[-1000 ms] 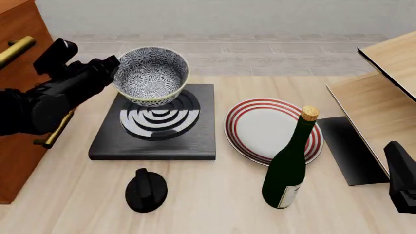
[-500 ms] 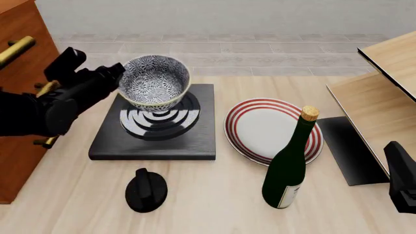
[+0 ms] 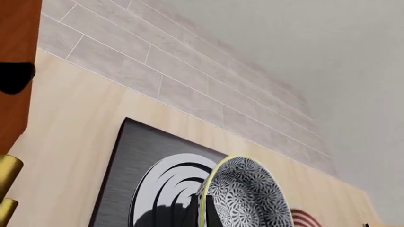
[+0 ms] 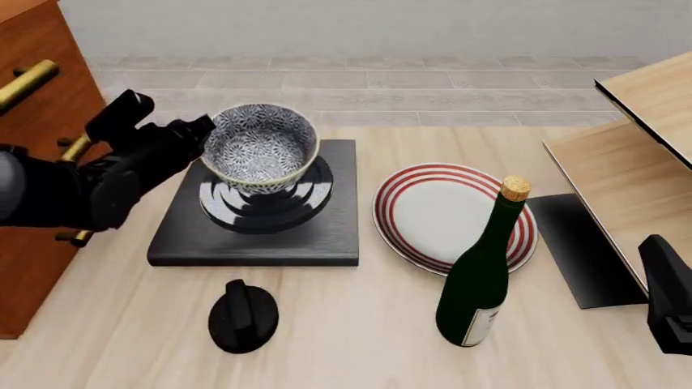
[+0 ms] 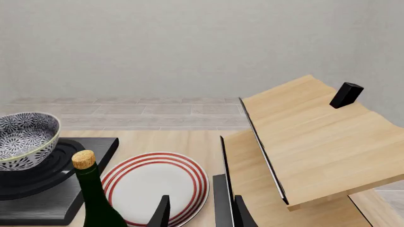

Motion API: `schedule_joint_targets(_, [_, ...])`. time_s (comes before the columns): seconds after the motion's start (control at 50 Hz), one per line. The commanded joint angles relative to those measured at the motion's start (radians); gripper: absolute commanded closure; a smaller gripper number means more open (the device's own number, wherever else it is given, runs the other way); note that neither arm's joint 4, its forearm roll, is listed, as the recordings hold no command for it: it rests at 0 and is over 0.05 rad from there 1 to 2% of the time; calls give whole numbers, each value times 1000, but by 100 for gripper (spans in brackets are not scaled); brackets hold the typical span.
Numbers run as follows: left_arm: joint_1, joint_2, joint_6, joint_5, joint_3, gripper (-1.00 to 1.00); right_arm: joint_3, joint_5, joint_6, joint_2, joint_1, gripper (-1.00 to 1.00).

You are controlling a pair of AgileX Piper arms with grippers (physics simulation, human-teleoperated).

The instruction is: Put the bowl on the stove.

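Note:
The blue-and-white floral bowl (image 4: pixel 262 146) sits low over the round burner of the black stove (image 4: pixel 324 235), slightly tilted; I cannot tell whether its base touches the rings. My left gripper (image 4: pixel 210 134) is shut on the bowl's left rim. In the left wrist view the bowl (image 3: pixel 246 194) stands edge-on above the stove (image 3: pixel 129 156), with a dark finger (image 3: pixel 206 213) at the rim. My right gripper (image 5: pixel 202 215) is open and empty, far right near the table's front edge. The right wrist view shows the bowl (image 5: pixel 25 137) on the stove (image 5: pixel 57 194).
A red-ringed white plate (image 4: pixel 454 212) lies right of the stove. A green corked bottle (image 4: pixel 481 271) stands in front of it. A black knob (image 4: pixel 243 316) lies in front of the stove. A wooden cabinet (image 4: pixel 32 121) stands left, a wooden shelf unit (image 4: pixel 638 138) right.
My left gripper has lowered the bowl toward the burner and shifted it slightly right. The right arm has not moved.

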Motion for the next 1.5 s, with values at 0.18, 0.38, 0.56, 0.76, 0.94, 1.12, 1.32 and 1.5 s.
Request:
schedule_joint_targets(0.18, [8,30,29,-18,-7,100,0,0,0,0,0,-100])
schedule_joint_targets(0.38, [-2,46,38,-32,-7,100,0,0,0,0,0,-100])
schedule_joint_targets(0.56, [-25,38,67,-27,-6,-100,0,0,0,0,0,-100])
schedule_joint_targets(0.76, [-34,35,81,-38,1,-100,0,0,0,0,0,-100])
schedule_joint_targets(0.94, [-8,-15,115,-41,27,-100,0,0,0,0,0,-100])
schedule_joint_targets(1.12, [37,-81,156,-56,63,-100,0,0,0,0,0,-100])
schedule_joint_targets(1.32, [59,-139,210,-61,88,-100,0,0,0,0,0,-100])
schedule_joint_targets(1.5, [52,-180,217,-46,104,-100,0,0,0,0,0,-100])
